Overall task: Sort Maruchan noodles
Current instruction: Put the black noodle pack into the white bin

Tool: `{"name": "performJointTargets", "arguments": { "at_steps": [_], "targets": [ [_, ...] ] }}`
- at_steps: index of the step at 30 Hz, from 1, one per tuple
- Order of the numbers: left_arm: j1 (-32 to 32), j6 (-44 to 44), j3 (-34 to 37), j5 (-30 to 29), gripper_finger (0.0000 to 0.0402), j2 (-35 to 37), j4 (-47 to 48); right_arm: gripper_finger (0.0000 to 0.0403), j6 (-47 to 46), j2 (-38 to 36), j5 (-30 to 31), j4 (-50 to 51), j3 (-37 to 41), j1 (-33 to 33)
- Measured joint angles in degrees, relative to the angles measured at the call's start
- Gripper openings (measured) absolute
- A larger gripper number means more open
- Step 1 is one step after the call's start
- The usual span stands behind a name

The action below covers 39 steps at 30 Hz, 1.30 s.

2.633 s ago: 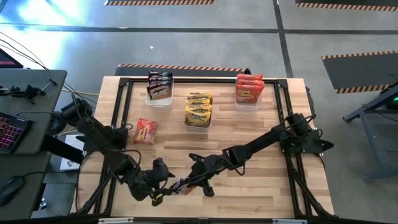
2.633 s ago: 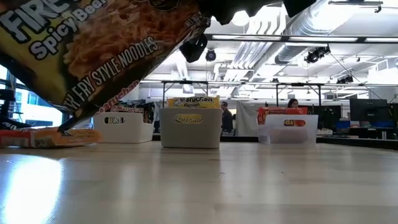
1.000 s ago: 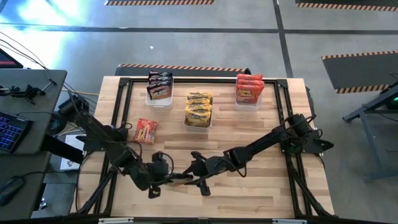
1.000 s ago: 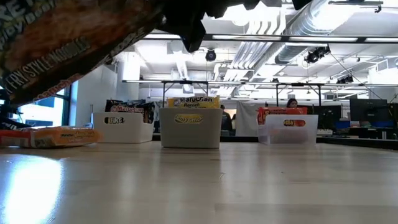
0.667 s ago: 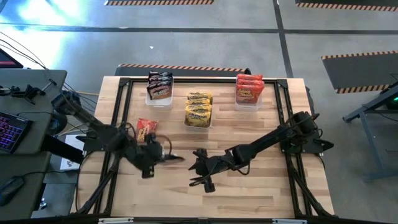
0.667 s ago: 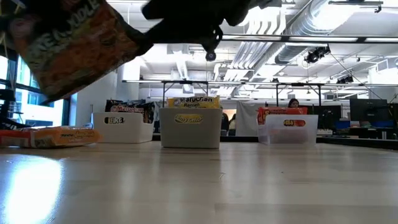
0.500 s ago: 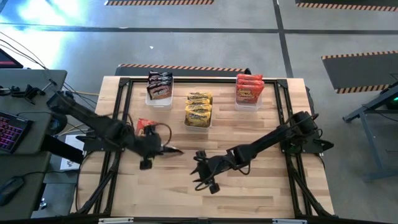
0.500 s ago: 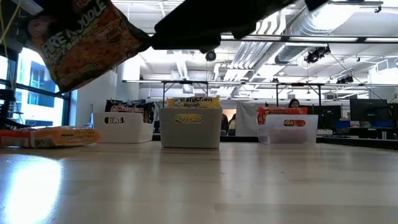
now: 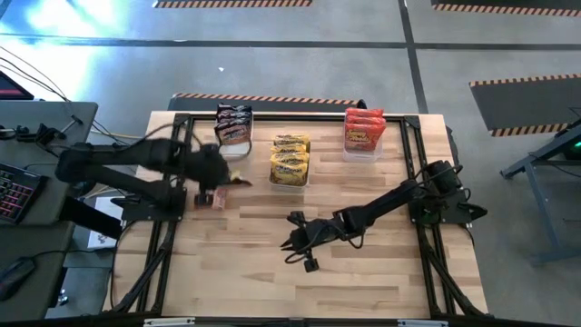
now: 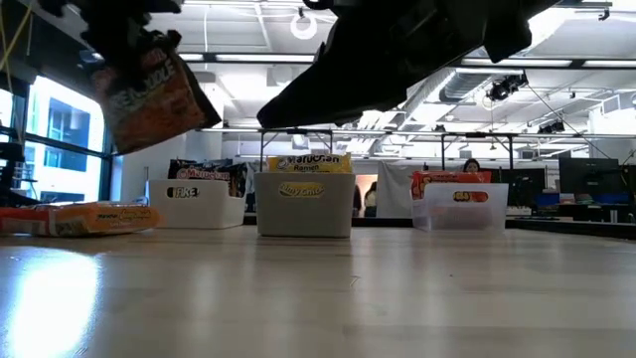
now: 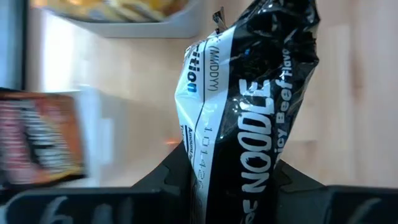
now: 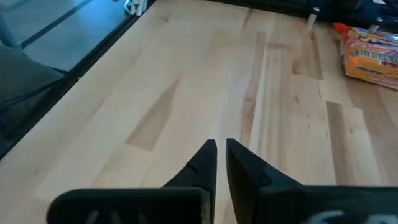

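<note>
Wooden table (image 9: 363, 272) seen from above, with both dark arms over it. The left gripper (image 9: 221, 184) is raised over the left half of the table, just in front of the clear bin of dark packets (image 9: 232, 126); its fingers are clamped on a black Maruchan noodle packet (image 11: 249, 106) — the left wrist view shows the packet standing on end between the two fingers, with white "NOODLE" lettering and a printed date strip. In the low view the same packet (image 10: 149, 94) hangs clear of the tabletop, tilted, high at the left. A red-orange packet (image 10: 75, 217) lies flat on the table beneath and just beside the left gripper; the right wrist view shows it too, far off near the table edge (image 12: 372, 51). Three clear bins stand in a row along the far side: the left one holds dark packets, the middle bin (image 9: 290, 160) yellow packets, the right bin (image 9: 364, 130) red-orange packets. The right gripper (image 9: 298, 245) is near the middle of the front half of the table, well apart from the packets and bins — its fingers (image 12: 202, 167) are drawn together with only a thin slit between them, holding nothing, above bare wood.
</note>
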<state>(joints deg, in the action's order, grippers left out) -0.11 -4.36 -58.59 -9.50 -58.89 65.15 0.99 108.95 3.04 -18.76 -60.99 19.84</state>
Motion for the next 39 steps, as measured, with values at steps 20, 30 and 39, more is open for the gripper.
{"name": "performJointTargets", "arguments": {
  "at_steps": [20, 30, 39],
  "targets": [
    [36.71, -34.36, -21.55, 1.55, 0.0080, -26.01, 6.48, 0.0000, 0.97, 0.02, -0.03, 0.35, 0.00, 0.71],
    [43.46, -34.52, -20.06, 3.42, 0.0080, -33.96, 3.83, 0.0000, 0.38, 0.02, -0.04, 0.93, 0.00, 0.96],
    [46.24, -35.71, -19.28, 6.80, 0.0080, -34.30, 0.72, 0.0000, 0.36, 0.02, -0.03, 1.16, 0.00, 0.96]
  ]
}}
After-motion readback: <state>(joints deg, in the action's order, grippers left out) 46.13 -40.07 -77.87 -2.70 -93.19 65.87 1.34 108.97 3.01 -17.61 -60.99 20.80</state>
